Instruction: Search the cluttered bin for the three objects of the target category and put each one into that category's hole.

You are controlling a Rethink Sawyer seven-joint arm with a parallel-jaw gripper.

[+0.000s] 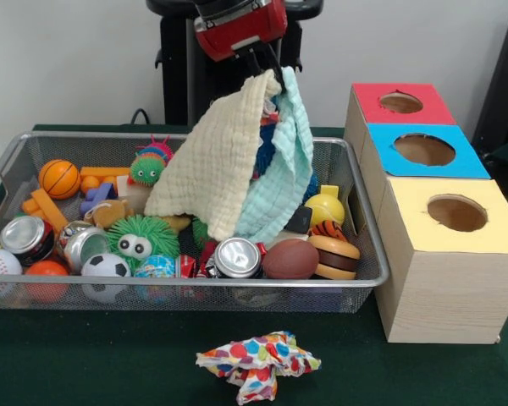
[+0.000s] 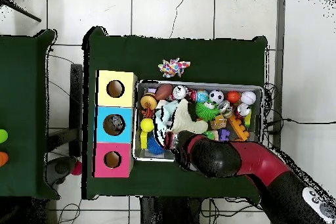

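Observation:
My gripper (image 1: 269,69) hangs above the back of the wire bin (image 1: 368,254), shut on the top corners of two cloths. A cream cloth (image 1: 213,156) and a mint cloth (image 1: 284,173) drape from it, their lower ends still touching the clutter. In the overhead view the cream cloth (image 2: 186,121) and mint cloth (image 2: 165,112) spread over the bin's middle, and the arm hides the fingers. A third, polka-dot cloth (image 1: 258,365) lies crumpled on the green table in front of the bin (image 2: 173,67). Beside the bin stands a wooden box with a red hole (image 1: 400,102), a blue hole (image 1: 424,150) and a yellow hole (image 1: 456,213).
The bin holds several balls, among them a basketball (image 1: 59,178), a soccer ball (image 1: 106,266) and a brown football (image 1: 289,259), plus cans (image 1: 237,257), a green fuzzy toy (image 1: 137,239), a toy burger (image 1: 334,256) and orange blocks (image 1: 46,210).

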